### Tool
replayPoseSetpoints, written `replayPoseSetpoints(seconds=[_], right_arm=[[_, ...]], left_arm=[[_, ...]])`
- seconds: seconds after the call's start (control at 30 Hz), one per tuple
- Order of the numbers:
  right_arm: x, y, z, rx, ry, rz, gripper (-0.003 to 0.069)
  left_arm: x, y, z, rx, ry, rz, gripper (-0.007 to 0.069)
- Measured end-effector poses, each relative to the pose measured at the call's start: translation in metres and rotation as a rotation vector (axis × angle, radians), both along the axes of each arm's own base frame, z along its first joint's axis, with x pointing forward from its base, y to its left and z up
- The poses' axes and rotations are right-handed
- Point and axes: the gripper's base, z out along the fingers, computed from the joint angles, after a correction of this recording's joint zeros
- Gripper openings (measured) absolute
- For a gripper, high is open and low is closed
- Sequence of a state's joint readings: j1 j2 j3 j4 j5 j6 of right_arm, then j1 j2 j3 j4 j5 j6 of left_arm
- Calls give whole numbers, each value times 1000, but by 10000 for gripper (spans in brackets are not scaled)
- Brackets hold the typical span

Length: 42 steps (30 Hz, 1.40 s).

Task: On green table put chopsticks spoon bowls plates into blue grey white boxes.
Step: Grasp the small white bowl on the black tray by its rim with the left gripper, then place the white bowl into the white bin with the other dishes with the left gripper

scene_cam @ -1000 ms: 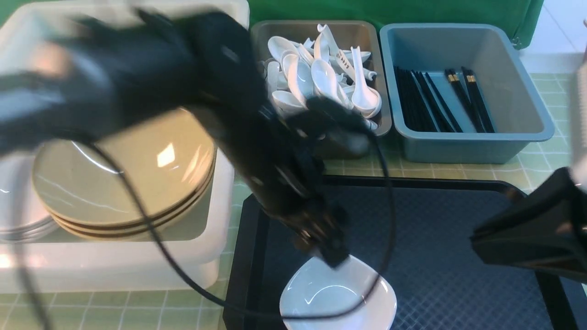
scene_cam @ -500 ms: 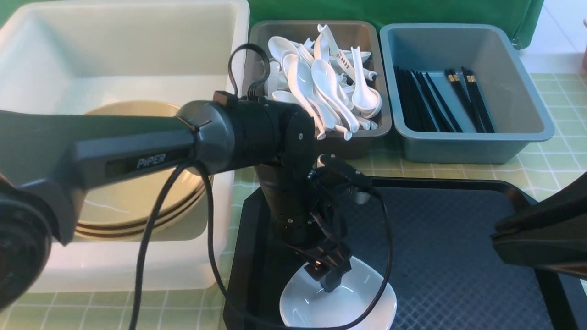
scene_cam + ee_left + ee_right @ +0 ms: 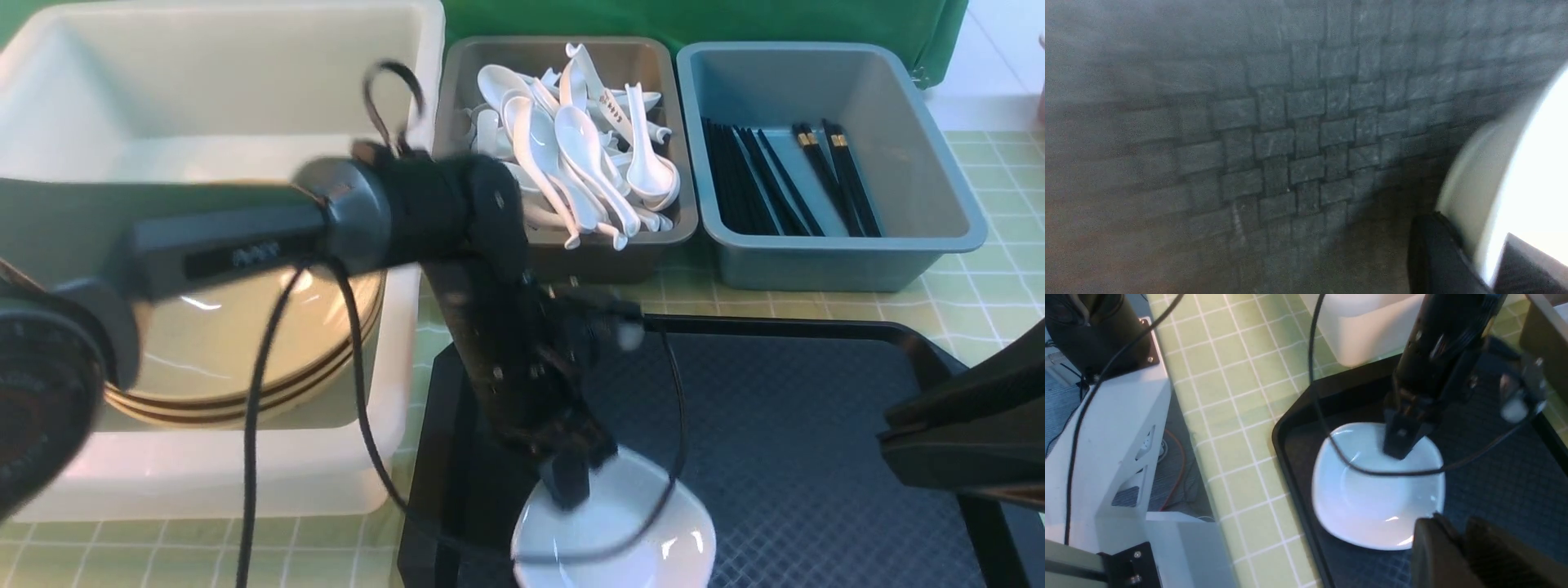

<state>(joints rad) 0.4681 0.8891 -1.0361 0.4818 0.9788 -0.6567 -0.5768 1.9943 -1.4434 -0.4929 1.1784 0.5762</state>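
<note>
The white, rounded-square ceramic bowl (image 3: 624, 535) sits at the near left corner of the black, textured plastic tray (image 3: 816, 425), and is empty inside. Its far rim is clamped between the left fingers (image 3: 569, 490); the left wrist view shows one black finger outside the rim and the other inside. Motion blur prevents a finding on whether the bowl rests flat on the tray. The left arm (image 3: 245, 245) reaches across from the left and bends down over the tray, with a black cable looping around the bowl. The right fingers (image 3: 939, 441) hang over the tray's right side, drawn close together with nothing between them, well apart from the bowl. The tray lies on the green-checked counter (image 3: 980, 278). Left of the tray stands the large white plastic box (image 3: 392, 392), holding stacked beige plates (image 3: 245, 359). Beyond the tray, the grey box (image 3: 457, 82) holds white ceramic spoons (image 3: 571, 139). To its right, the blue box (image 3: 939, 163) holds black chopsticks (image 3: 767, 180).
</note>
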Motion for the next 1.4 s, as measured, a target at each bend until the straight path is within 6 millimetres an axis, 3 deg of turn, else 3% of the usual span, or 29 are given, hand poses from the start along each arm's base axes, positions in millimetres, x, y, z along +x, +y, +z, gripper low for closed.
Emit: replayPoseSetpoints(seconds=[0.03, 0.13, 0.2, 0.27, 0.33, 0.43, 0.5, 0.57, 0.67, 0.77, 0.87, 0.97, 1.13, 1.3, 1.4], right_arm=[[0, 0, 0, 1, 0, 1, 110], [0, 5, 1, 35, -2, 41, 111], [4, 9, 2, 70, 8, 44, 113], [10, 14, 6, 102, 13, 52, 113], [21, 23, 12, 124, 17, 74, 113], [41, 37, 23, 136, 37, 119, 113], [51, 46, 31, 133, 42, 161, 114], [64, 67, 36, 118, 54, 235, 114], [73, 94, 36, 103, 71, 321, 114], [73, 143, 24, 47, 102, 491, 103], [73, 172, 6, 0, 150, 583, 55], [78, 180, -3, -16, 164, 584, 28], [82, 181, -3, -9, 147, 565, 21], [82, 181, -3, -8, 146, 563, 21], [83, 182, -3, -3, 135, 554, 21]], left_arm=[[1, 1, 4, -12, -3, 6, 15], [12, 18, 74, -180, -137, 86, 15], [10, 35, 110, -245, -209, 128, 15], [4, 61, 148, -290, -295, 188, 15], [-5, 103, 184, -291, -396, 290, 15], [-20, 170, 211, -235, -512, 491, 15], [-30, 201, 213, -204, -532, 602, 15], [-42, 246, 205, -154, -535, 779, 15], [-53, 290, 196, -105, -551, 978, 15], [-65, 344, 184, -22, -562, 1220, 15], [-72, 374, 179, 55, -583, 1349, 15], [-70, 389, 170, 128, -566, 1410, 15], [-54, 413, 136, 215, -451, 1470, 15], [-35, 416, 109, 233, -380, 1433, 15], [-17, 407, 92, 262, -348, 1363, 15]])
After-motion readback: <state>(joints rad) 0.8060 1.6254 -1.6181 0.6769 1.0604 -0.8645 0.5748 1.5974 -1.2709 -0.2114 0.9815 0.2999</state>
